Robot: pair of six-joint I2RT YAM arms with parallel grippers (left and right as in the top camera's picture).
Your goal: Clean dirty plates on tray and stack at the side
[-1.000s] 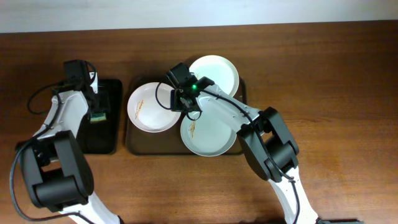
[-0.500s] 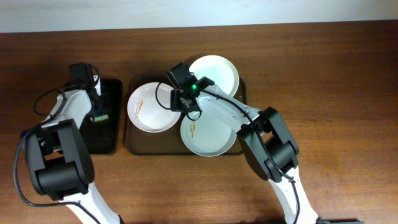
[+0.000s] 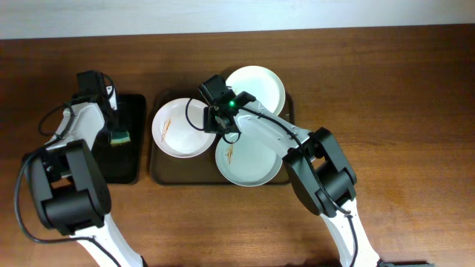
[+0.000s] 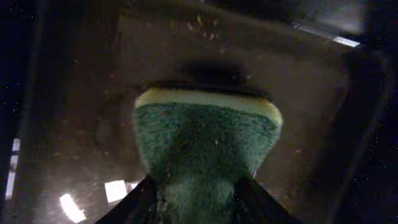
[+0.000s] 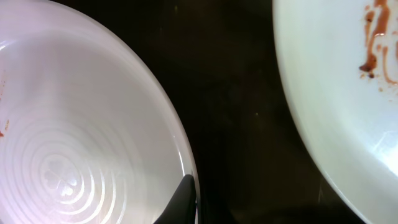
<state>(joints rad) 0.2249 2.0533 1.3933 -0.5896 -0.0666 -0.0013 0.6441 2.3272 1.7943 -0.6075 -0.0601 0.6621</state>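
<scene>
Tray [image 3: 165, 173] is packed: left plate [image 3: 178, 130], back plate [image 3: 260, 87] and front plate [image 3: 249, 169] sit nearly rim to rim. The right wrist view shows only a narrow strip of bare tray floor between the left and front plates. The closed right pincer [image 3: 221, 124] straddles the left plate's rim, one finger inside the plate. The right arm [image 3: 271, 133] crosses the front plate's back edge. The left pincer [image 4: 198, 190] and sponge [image 4: 205, 143] take up the small black tray [image 3: 122, 167]. The desk [image 3: 401, 111] is open to the right of the tray and in front of it.

Overhead bright, sharp; left wrist dim, grainy; right wrist plates [image 5: 74, 124] softly blurred.
</scene>
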